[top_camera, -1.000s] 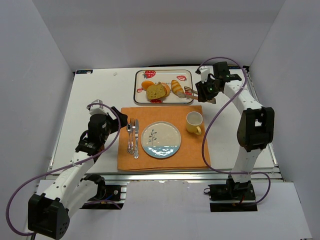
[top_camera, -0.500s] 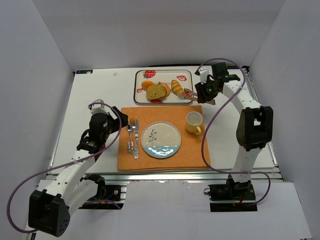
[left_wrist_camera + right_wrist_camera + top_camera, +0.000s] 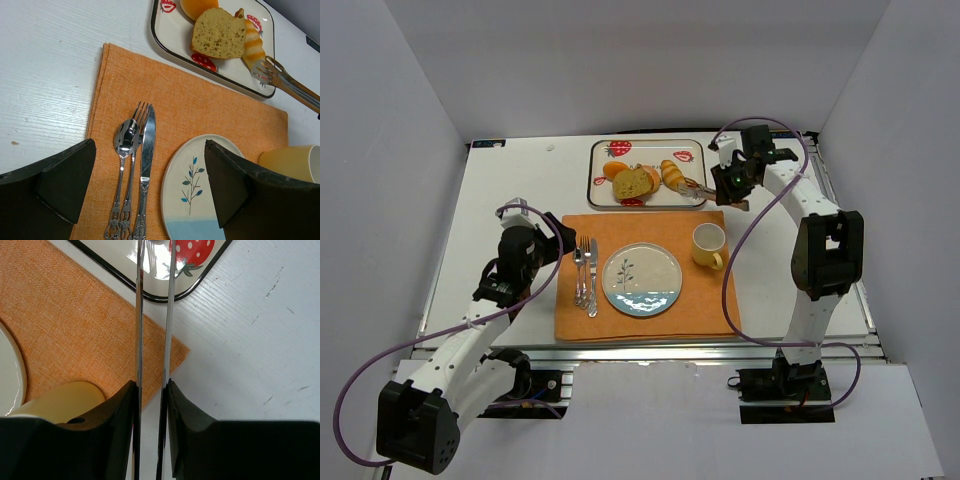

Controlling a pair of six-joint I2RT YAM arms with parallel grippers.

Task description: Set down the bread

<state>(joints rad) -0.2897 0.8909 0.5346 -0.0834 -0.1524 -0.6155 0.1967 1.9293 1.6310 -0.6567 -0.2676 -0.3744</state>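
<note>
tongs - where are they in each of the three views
top external: the tongs lie upper right of centre, tips over the right end of the strawberry tray.
left wrist: upper right, slanting in from the right edge, tips over the tray's end.
right wrist: two thin metal arms running up the middle from the bottom.
shared landmark: the strawberry tray.

Bright even light, with glare on the tray (image 3: 155, 267).
</note>
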